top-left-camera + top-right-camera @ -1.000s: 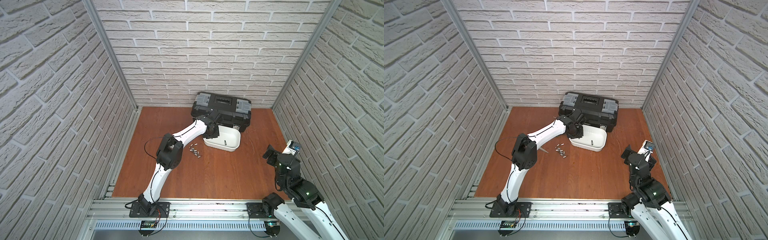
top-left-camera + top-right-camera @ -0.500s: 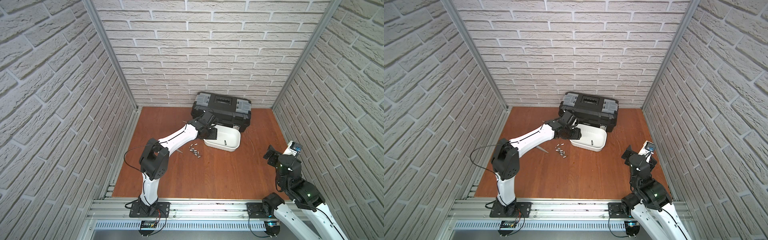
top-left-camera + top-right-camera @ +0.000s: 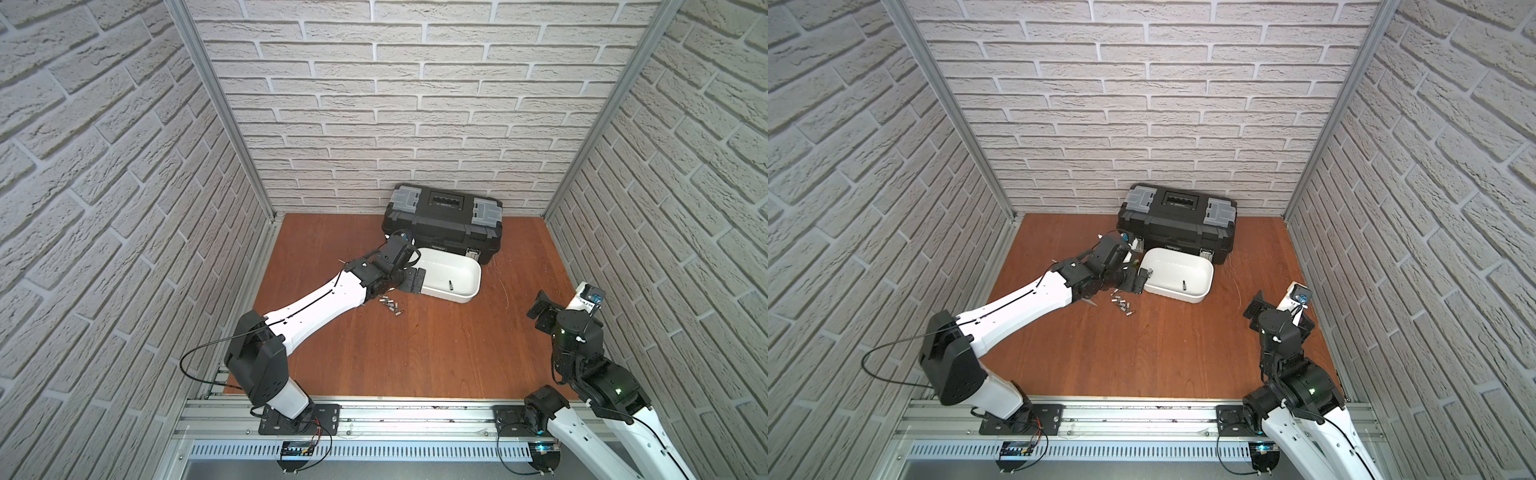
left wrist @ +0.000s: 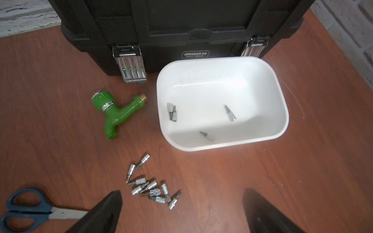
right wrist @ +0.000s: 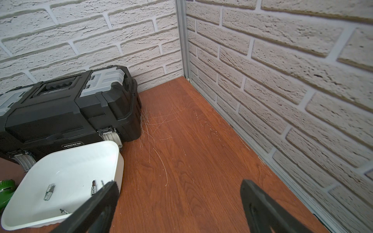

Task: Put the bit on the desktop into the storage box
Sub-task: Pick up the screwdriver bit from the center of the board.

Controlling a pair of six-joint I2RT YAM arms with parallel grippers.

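Note:
The white storage box (image 4: 212, 94) stands on the reddish-brown desktop (image 3: 415, 353), right in front of the toolbox. Several small silver bits (image 4: 230, 113) lie on its floor. A pile of several more bits (image 4: 150, 186) lies on the desktop beside the box, also seen in both top views (image 3: 390, 305) (image 3: 1121, 303). My left gripper (image 4: 182, 194) is open and empty, hovering by the box's left end (image 3: 415, 280), with the pile close to one fingertip. My right gripper (image 5: 179, 184) is open and empty, high over bare wood at the right (image 3: 540, 309).
A black toolbox (image 3: 444, 222) with grey latches stands against the back wall. A green plastic tap (image 4: 115, 113) and blue-handled scissors (image 4: 30, 209) lie left of the box. Thin loose strands (image 5: 157, 125) lie on the wood by the toolbox. Brick walls enclose three sides.
My left jaws have opened from nearly shut to wide. The left elbow has dropped down and to the left, and the gripper has drawn back from the box's edge. The right arm has stayed put.

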